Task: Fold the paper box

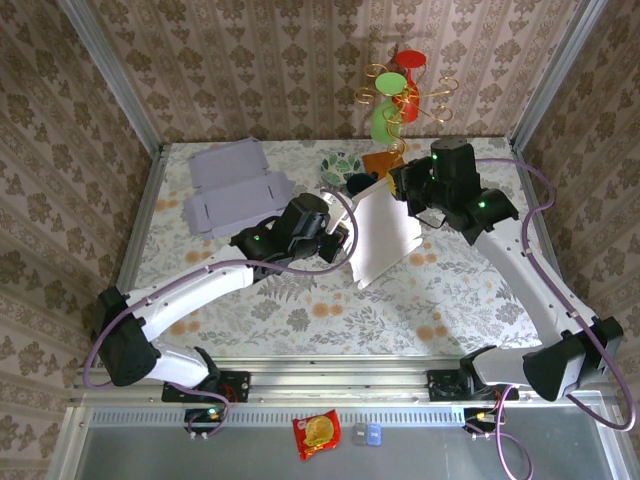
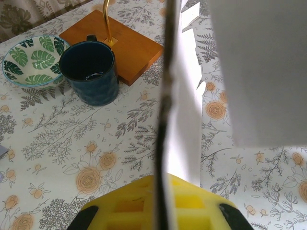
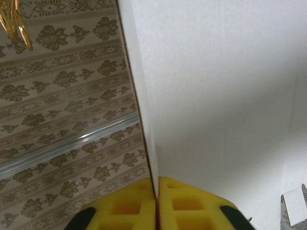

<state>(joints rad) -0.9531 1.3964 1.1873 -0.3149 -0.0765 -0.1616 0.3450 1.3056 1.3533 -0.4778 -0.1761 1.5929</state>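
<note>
Top external view: box (image 1: 385,235) hangs mid-table, left gripper (image 1: 343,240) pinched on its 9 o'clock edge, right gripper (image 1: 398,192) pinched on its 12 o'clock corner. Best to grip firmly and move both together, so creases bend without tearing.

I see the table (image 1: 300,315), its top covered in a pale floral print. Wallpapered walls (image 1: 280,60) with a brown damask pattern in stripes enclose it at 9, 12 and 3 o'clock. One aluminium post (image 1: 110,75) stands at 11 o'clock, and a second post (image 1: 557,70) at 1 o'clock. A slotted metal rail (image 1: 330,415) spans 6 o'clock. Light is even and shadows are soft.
</note>
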